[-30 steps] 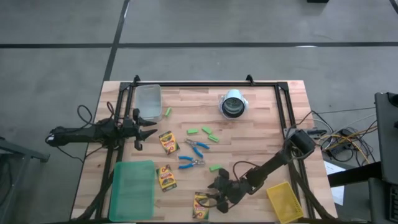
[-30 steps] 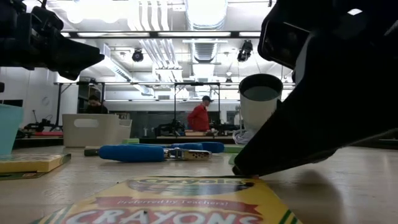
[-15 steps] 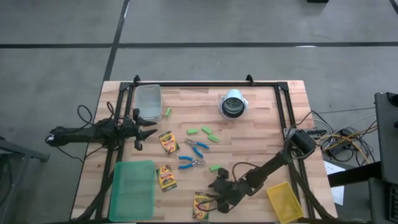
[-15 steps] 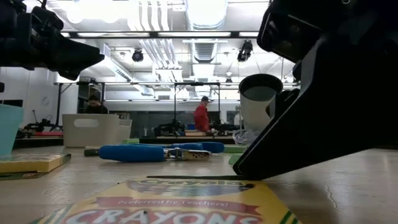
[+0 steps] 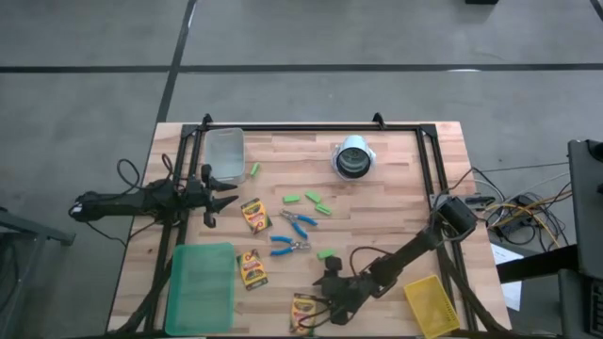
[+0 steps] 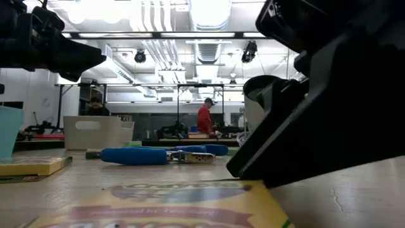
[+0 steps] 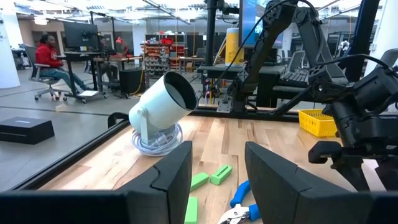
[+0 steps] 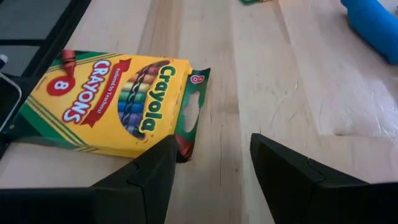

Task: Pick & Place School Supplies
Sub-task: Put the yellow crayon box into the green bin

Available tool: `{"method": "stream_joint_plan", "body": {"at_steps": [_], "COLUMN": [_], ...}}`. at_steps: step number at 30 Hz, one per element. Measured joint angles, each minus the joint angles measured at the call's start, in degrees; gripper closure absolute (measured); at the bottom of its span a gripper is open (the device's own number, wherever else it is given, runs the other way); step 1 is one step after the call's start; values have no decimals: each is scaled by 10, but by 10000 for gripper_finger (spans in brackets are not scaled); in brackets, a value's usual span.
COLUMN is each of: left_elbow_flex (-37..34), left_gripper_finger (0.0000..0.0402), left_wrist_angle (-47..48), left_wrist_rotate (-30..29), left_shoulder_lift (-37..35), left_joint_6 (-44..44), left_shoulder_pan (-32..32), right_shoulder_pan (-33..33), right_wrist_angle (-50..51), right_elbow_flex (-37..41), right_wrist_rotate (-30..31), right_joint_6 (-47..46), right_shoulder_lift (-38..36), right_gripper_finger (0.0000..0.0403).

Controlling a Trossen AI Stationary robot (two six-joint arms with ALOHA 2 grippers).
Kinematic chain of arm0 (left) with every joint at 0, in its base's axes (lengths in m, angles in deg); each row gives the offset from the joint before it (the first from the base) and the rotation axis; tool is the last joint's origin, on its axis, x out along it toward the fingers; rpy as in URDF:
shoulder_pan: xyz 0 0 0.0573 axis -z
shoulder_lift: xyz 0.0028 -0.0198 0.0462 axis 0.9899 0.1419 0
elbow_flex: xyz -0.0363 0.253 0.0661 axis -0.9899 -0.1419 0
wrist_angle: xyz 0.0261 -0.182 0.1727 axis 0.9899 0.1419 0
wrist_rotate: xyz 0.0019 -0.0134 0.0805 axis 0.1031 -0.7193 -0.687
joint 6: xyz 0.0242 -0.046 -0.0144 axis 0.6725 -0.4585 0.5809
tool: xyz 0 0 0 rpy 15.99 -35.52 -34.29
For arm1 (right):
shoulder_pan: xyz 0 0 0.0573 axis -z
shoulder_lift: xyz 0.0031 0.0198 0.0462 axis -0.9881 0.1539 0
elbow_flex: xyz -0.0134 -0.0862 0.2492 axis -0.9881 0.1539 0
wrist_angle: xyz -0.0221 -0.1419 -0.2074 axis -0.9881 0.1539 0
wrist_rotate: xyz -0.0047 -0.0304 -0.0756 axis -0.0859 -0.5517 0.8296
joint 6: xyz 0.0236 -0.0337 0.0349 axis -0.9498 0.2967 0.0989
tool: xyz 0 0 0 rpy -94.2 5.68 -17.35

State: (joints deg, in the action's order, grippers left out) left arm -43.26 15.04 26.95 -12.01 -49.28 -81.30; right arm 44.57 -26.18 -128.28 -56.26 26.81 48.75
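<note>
A yellow-and-green crayon box [image 5: 302, 314] lies near the table's front edge, and my right gripper [image 5: 323, 299] stands open just to its right, slanting down. In the right wrist view the box [image 8: 106, 106] lies beside one finger, with bare wood between the two fingers. Two more crayon boxes [image 5: 254, 215] [image 5: 250, 269], two blue-handled pliers [image 5: 300, 219] [image 5: 287, 247] and light-green blocks [image 5: 311, 200] [image 5: 327, 254] lie flat mid-table. My left gripper [image 5: 229, 193] waits open at the left edge, above the table. My right gripper touches the crayon box only with one fingertip [image 8: 163, 155], set against the corner of the box's flap end [image 8: 184, 144]. The fingers slant down from the table's right. Nothing is between them. The box lies on the wood, label up.
A flat green tray [image 5: 200, 287] lies at the front left and a small yellow bin [image 5: 431, 303] at the front right. A clear container [image 5: 225, 151] and a white spotlight lamp [image 5: 353, 158] are at the back. A black frame [image 5: 311, 127] edges the table.
My right gripper has rolled about the line it points along and risen slightly, staying open beside the front crayon box. In the low view that box has shifted a little toward the near edge.
</note>
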Motion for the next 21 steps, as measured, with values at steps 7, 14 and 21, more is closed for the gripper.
{"method": "stream_joint_plan", "body": {"at_steps": [7, 14, 21], "left_elbow_flex": [0, 0, 0], "left_gripper_finger": [248, 248, 248], "left_wrist_angle": [0, 0, 0], "left_wrist_rotate": [0, 0, 0], "left_shoulder_lift": [0, 0, 0], "left_joint_6": [0, 0, 0], "left_shoulder_pan": [0, 0, 0], "right_shoulder_pan": [0, 0, 0], "right_wrist_angle": [49, 64, 63], "right_elbow_flex": [-13, -19, -19], "right_wrist_rotate": [-35, -51, -66], "right_joint_6": [0, 0, 0], "right_shoulder_lift": [0, -1, -2], "right_gripper_finger": [200, 200, 232]}}
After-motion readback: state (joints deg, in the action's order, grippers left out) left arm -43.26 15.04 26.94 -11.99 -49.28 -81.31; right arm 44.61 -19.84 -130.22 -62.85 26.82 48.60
